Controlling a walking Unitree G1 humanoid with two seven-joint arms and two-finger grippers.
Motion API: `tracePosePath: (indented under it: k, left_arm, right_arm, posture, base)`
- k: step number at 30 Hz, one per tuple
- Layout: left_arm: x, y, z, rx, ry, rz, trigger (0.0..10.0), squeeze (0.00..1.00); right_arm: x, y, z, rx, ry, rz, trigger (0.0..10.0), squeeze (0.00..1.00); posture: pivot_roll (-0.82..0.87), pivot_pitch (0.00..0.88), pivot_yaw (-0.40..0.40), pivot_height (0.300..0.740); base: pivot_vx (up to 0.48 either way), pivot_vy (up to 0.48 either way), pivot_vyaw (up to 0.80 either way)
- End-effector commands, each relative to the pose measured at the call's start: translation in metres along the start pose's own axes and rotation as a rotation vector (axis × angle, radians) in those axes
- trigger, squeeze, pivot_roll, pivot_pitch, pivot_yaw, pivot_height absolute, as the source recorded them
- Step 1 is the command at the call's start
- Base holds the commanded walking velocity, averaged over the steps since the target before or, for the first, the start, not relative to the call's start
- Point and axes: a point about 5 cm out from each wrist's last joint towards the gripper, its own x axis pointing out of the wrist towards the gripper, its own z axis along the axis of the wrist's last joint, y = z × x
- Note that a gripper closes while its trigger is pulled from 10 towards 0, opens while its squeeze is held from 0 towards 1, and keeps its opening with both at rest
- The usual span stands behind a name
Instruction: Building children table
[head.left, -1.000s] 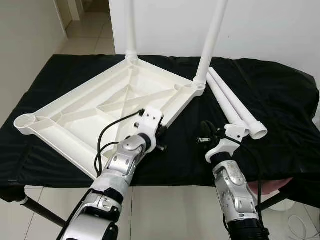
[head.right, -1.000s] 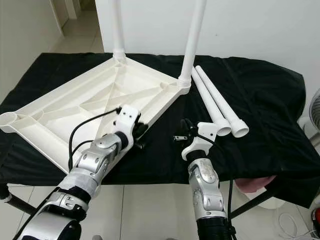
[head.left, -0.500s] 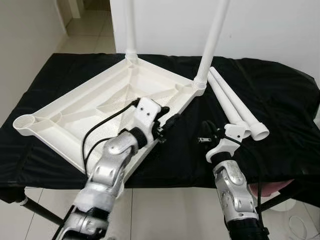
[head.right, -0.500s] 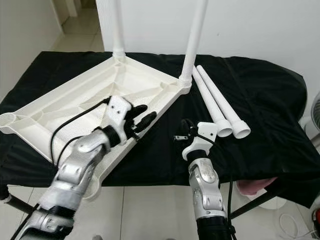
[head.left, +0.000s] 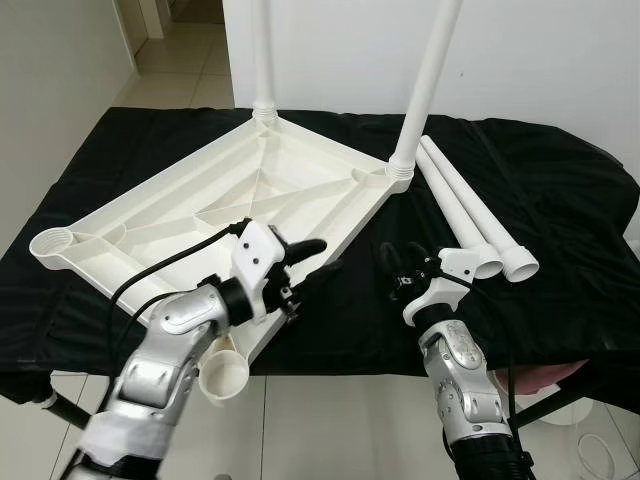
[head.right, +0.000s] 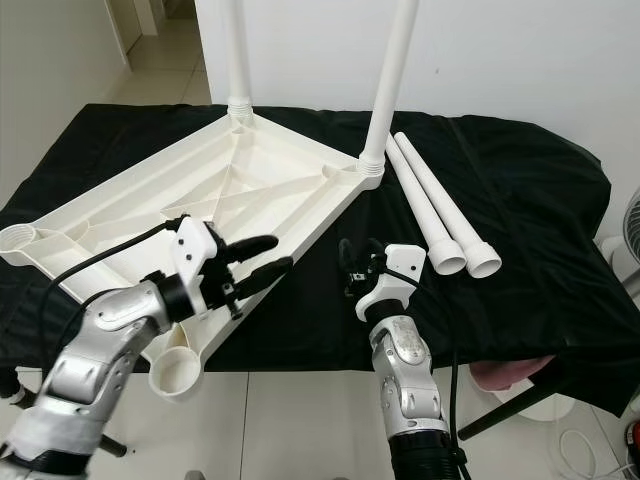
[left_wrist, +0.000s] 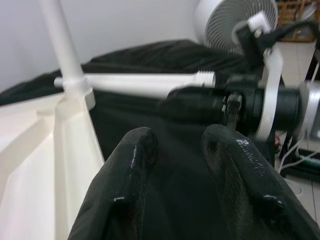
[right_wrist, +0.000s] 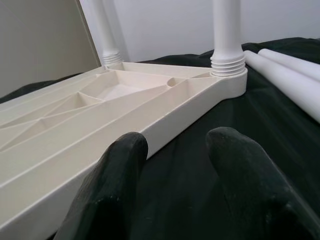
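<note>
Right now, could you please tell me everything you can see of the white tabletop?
The white tabletop lies upside down on the black cloth, its ribbed plastic underside facing up. Two white legs stand upright in its far corner sockets; the left and near sockets are open, the near one overhanging the edge. The left end effector hovers by its near-right edge.

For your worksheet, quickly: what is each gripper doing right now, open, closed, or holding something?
Left gripper: open, holding nothing, above the near edge of the upturned tabletop.
Right gripper: open, holding nothing, over the black cloth.
</note>
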Motion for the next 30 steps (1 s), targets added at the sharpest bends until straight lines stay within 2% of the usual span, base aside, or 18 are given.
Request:
tracePosePath:
  k: [1,2,3,7,8,9,10,12,14,17,22,27,30]
  left_arm:
    - [-0.013,0.003,-0.008,-0.024,0.038,-0.039,10.0,0.00]
    - [-0.013,0.003,-0.008,-0.024,0.038,-0.039,10.0,0.00]
    - [-0.022,0.005,-0.012,-0.022,0.063,-0.049,10.0,0.00]
    - [-0.031,0.007,-0.017,-0.019,0.093,-0.054,10.0,0.00]
    - [-0.035,0.007,-0.020,-0.002,0.112,-0.064,10.0,0.00]
    - [-0.035,0.007,-0.020,-0.002,0.112,-0.064,10.0,0.00]
    - [-0.041,0.010,-0.024,0.016,0.145,-0.067,10.0,0.00]
    - [-0.041,0.010,-0.024,0.016,0.145,-0.067,10.0,0.00]
    - [-0.053,0.017,-0.033,0.033,0.208,-0.069,10.0,0.00]
    - [-0.059,0.021,-0.037,0.033,0.237,-0.068,10.0,0.00]
    - [-0.085,0.036,-0.052,0.025,0.342,-0.059,10.0,0.00]
    - [-0.089,0.038,-0.054,0.026,0.354,-0.059,10.0,0.00]
    - [-0.107,0.052,-0.058,0.008,0.391,0.003,10.0,0.00]
  right_arm:
    - [-0.003,-0.003,-0.003,0.002,0.015,0.004,10.0,0.00]
    - [-0.003,-0.003,-0.003,0.002,0.015,0.004,10.0,0.00]
    - [-0.005,-0.004,-0.002,0.009,0.014,0.004,10.0,1.00]
    - [-0.008,-0.005,-0.002,0.007,0.013,0.002,10.0,1.00]
    - [-0.009,-0.005,-0.003,0.001,0.016,0.001,10.0,0.88]
    - [-0.009,-0.005,-0.003,0.001,0.016,0.001,10.0,0.88]
    - [-0.011,-0.005,-0.004,-0.006,0.022,0.002,10.0,0.00]
    - [-0.011,-0.005,-0.004,-0.006,0.022,0.002,10.0,0.00]
    - [-0.013,-0.005,-0.005,-0.013,0.029,0.005,10.0,0.00]
    - [-0.014,-0.005,-0.005,-0.016,0.031,0.006,10.0,0.00]
    - [-0.015,-0.008,-0.004,-0.029,0.034,0.008,10.0,0.00]
    - [-0.016,-0.008,-0.004,-0.030,0.035,0.008,10.0,0.00]
    - [-0.020,-0.008,-0.005,-0.032,0.041,0.008,10.0,0.00]
  posture:
    - [-0.06,0.000,-0.024,0.740]
    - [-0.06,0.000,-0.024,0.740]
    - [-0.07,0.000,-0.022,0.740]
    - [-0.07,0.000,-0.019,0.740]
    - [-0.07,0.000,-0.019,0.740]
    - [-0.07,0.000,-0.019,0.740]
    - [-0.07,0.000,-0.018,0.740]
    - [-0.07,0.000,-0.018,0.740]
    - [-0.07,0.000,-0.017,0.740]
    - [-0.07,0.000,-0.016,0.740]
    - [-0.07,0.000,-0.013,0.740]
    - [-0.07,0.000,-0.013,0.740]
    - [-0.08,0.000,-0.006,0.740]
  base:
    - [0.000,0.000,0.00]
    - [0.000,0.000,0.00]
    - [0.000,0.000,0.00]
    - [0.000,0.000,0.00]
    - [0.000,0.000,0.00]
    - [0.000,0.000,0.00]
    - [0.000,0.000,0.00]
    - [0.000,0.000,0.00]
    - [0.000,0.000,0.00]
    - [0.000,0.000,0.00]
    - [0.000,0.000,0.00]
    - [0.000,0.000,0.00]
    - [0.000,0.000,0.00]
